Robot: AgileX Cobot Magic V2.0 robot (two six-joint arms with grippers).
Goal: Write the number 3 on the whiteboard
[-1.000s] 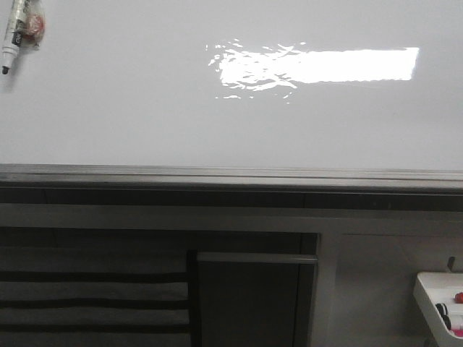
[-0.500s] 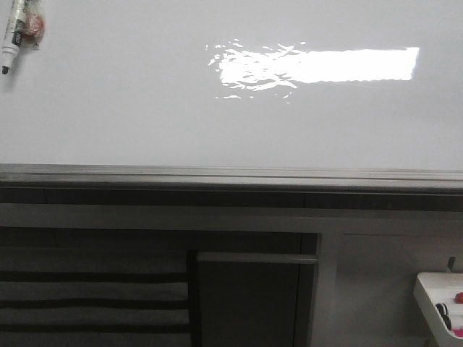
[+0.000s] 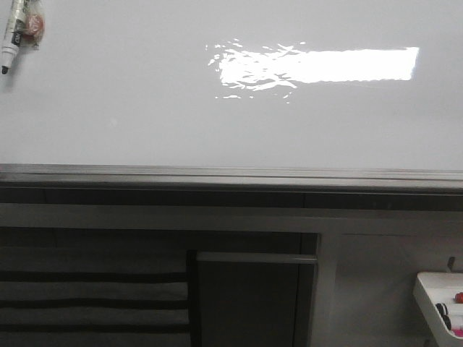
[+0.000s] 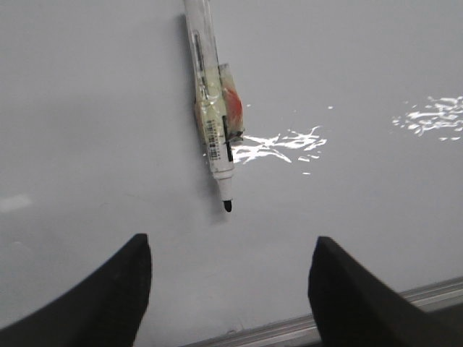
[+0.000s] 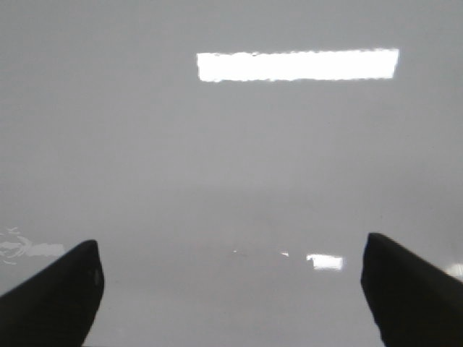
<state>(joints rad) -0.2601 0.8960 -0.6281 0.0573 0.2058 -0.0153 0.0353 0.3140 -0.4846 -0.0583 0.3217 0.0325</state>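
The whiteboard [image 3: 145, 108] fills the upper front view, glossy white, with a grey rail along its near edge. No number 3 shows on it. A white marker [image 3: 14, 32] with a black tip lies at the board's far left. In the left wrist view the marker [image 4: 211, 108] rests uncapped on the board, tip toward my left gripper [image 4: 230, 271], which is open and well short of it. My right gripper [image 5: 231, 282] is open over bare whiteboard [image 5: 231, 159] with nothing between its fingers. Neither gripper shows in the front view.
A grey metal rail [image 3: 231, 173] edges the board's near side, seen also as rail [image 4: 347, 322]. Below it stands a dark cabinet frame [image 3: 253, 289]. A small white tray [image 3: 438, 300] with markers sits at the lower right.
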